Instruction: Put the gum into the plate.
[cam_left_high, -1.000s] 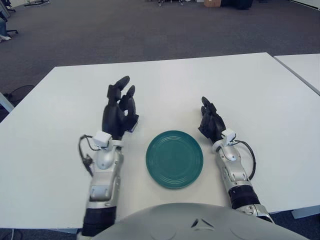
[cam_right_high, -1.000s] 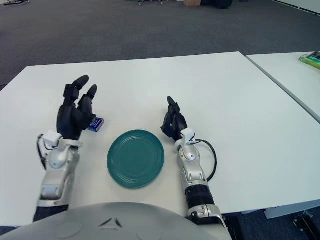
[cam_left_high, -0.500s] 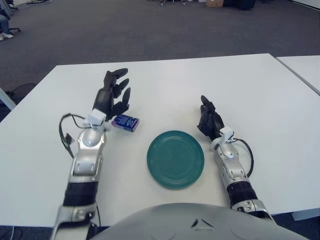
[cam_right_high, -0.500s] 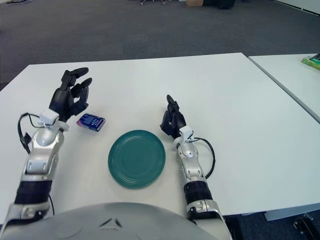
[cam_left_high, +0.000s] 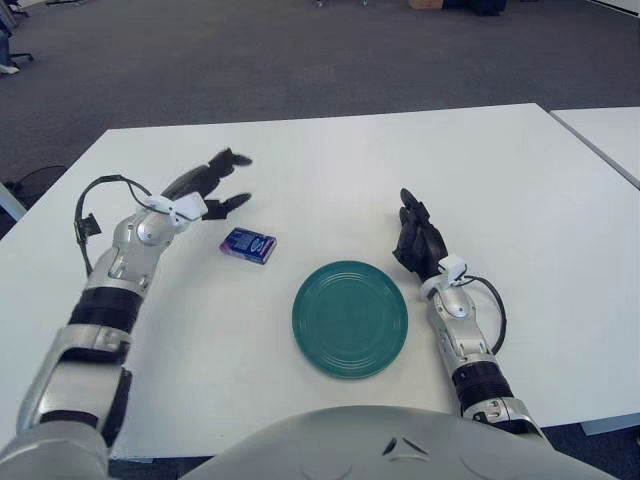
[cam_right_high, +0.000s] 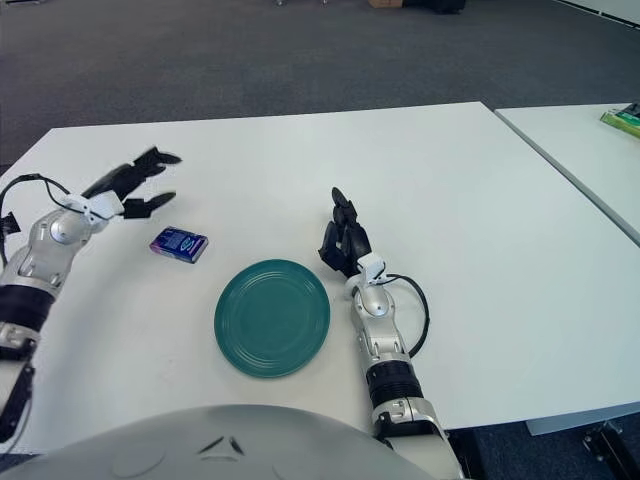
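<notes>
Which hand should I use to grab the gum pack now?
Left. The left hand hovers open just beside the gum pack, on its side of the green plate. The right hand rests on the plate's right side, so it would probably have to reach across it.

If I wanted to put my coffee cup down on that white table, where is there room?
The far half of the white table beyond both hands is bare, as is its right side past the right hand. It is crowded near the front: the round green plate, the small blue gum pack and the open left hand beside it.
</notes>
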